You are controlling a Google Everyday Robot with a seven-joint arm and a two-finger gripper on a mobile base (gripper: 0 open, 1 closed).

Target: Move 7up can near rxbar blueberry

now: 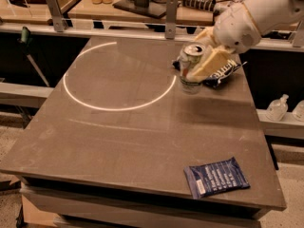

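As the white arm (256, 13) reaches in from the upper right of the view, its pincer (195, 66) is closed around the 7up can (192, 51), over the far right part of the desk (118, 141). One cream-coloured finger (210, 62) lies across the side of the can that faces the camera. The other finger is hidden behind the can. The can leans a little, so its silver top with the pull-tab is turned toward the camera. The bottom of the can is clear of the desk.

Just behind the pincer, and to its right in the view, lies a crinkled blue chip bag (227, 73). It is partly covered by the finger and the can. To the left of the pincer a thin white ring of light (114, 109) is drawn on the desk, and its right edge passes just beside the can.

The rxbar blueberry (216, 177) is well apart from the pincer, toward the camera and a little to the right, near the front right corner of the desk. It lies flat, with its rows of white text facing up and a white patch at its left end.

Farther behind the pincer, beyond the desk, a rail carries a metal post (171, 15). Behind the rail is a wooden surface with cables. Below and to the right of the pincer, beside the desk, a clear pump bottle (276, 108) stands on a low ledge.
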